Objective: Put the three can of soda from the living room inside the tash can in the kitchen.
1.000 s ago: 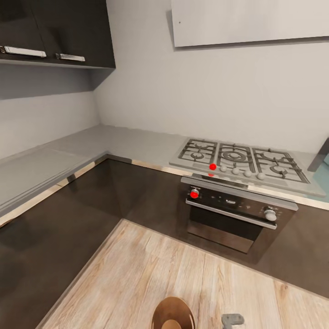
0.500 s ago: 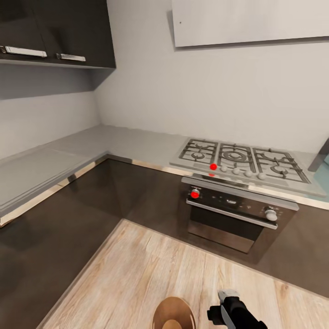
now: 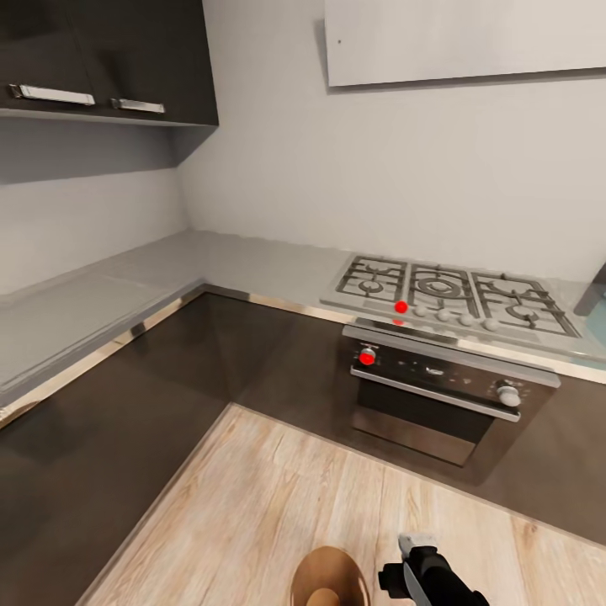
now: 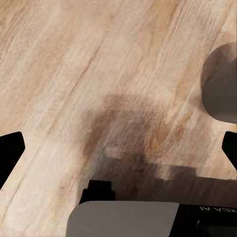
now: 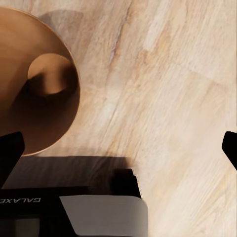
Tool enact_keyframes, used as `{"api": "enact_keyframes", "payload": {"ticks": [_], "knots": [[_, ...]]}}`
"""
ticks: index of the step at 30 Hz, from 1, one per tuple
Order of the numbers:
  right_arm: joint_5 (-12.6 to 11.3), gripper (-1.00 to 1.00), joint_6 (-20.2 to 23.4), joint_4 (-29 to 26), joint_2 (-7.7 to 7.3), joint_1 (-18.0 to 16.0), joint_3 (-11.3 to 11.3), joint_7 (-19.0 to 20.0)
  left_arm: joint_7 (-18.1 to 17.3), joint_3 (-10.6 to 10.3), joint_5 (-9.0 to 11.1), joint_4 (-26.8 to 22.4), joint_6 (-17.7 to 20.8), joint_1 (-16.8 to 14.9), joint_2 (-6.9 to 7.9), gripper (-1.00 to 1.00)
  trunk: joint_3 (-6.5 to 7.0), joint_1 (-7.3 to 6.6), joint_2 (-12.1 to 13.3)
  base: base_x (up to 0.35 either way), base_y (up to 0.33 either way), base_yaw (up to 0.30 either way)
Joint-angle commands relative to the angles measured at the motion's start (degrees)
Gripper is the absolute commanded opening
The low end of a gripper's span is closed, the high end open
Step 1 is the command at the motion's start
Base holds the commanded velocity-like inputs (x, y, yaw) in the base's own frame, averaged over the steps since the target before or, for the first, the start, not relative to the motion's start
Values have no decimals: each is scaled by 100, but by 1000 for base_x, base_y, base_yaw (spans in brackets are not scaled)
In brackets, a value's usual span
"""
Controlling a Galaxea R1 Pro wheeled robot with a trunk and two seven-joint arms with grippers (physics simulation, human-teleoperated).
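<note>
- Right tool (image 3: 417, 551): one, poking in at the bottom edge of the head view, dark body with a pale tip. On its own wrist cam the two black fingertips (image 5: 10, 150) sit way out at opposite edges with bare floor between them, so it's spread wide and holding nothing.
- Left tool (image 4: 118, 148): same deal on its wrist cam, one black fingertip at each edge, wide open, nothing in it. A dark shadow lies on the boards between the fingers.
- Tash can (image 3: 330, 576): one, on the floor just beside the right tool, cut off by the bottom of the head view. The right wrist cam looks down into it (image 5: 37, 84), brown inside with a round lighter patch at the bottom. Can't really tell what that patch is.
- Floor (image 3: 278, 497): pale wood planks, visible in all three views.
- Room is the kitchen: an L-shaped grey table (image 3: 168, 273) runs round the corner over dark lower cabinets (image 3: 126, 396).
- One gas hob (image 3: 450, 295) sits in the table with a row of five knobs, one red and four pale.
- One black oven (image 3: 446, 396) is right under it with two knobs, red one side, pale the other.
- Two upper cabinet doors (image 3: 101, 59) with steel handles are cropped by the top corner; one pale panel (image 3: 463, 38) on the wall is also cropped.
- Something dark is at the far right edge, too cut off to make out.
</note>
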Motion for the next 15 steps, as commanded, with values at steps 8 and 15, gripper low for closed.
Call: {"api": "enact_keyframes", "payload": {"ticks": [8,15], "knots": [[0,100,-115,9,0,0,2,16,-2,0,-1,0,0,0,0,100,0,0,0,0,156,0],[0,100,-139,11,0,0,2,18,0,0,1,-4,0,0,0,100,0,0,0,0,28,0]]}}
